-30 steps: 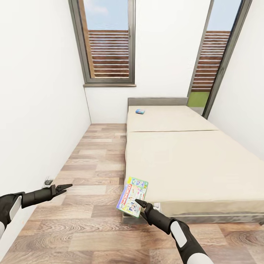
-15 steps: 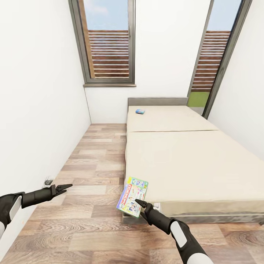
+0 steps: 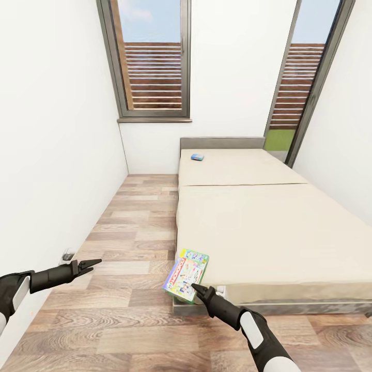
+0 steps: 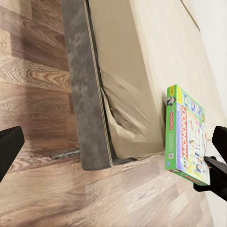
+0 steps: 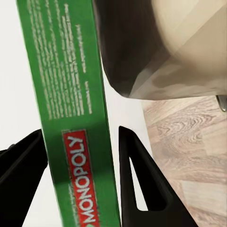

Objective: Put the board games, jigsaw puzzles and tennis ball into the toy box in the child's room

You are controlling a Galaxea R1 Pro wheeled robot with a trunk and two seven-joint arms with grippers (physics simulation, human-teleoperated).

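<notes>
Right gripper (image 3: 195, 287) at the bed's near corner, fingers either side of the green-edged board game (image 3: 186, 276). Wrist view: the box's green "MONOPOLY" edge (image 5: 75, 137) stands between the two black fingers (image 5: 137, 179), with a sliver of gap on one side, so contact on both faces cannot be confirmed. Cannot tell whether it is clamped or just bracketing. Box tilted up on edge, low beside the mattress corner, above the wood floor (image 3: 103, 315).

Left gripper (image 3: 89, 266) out over the floor near the white wall, holding nothing; fingertips are wide apart.

Risk, as a judgement: thin pinch on a glossy cardboard edge, so a wide flat box could pivot or slip out and drop to the planks if the arm swings, or catch the grey bed frame (image 3: 289, 308).

Bed (image 3: 268, 227): beige mattress, soft and matte, creased at the corner; low grey headboard. Small blue board game (image 3: 197, 157) lies flat near the headboard, well apart. Beyond, tall dark-framed windows (image 3: 152, 62) with slatted timber outside.
</notes>
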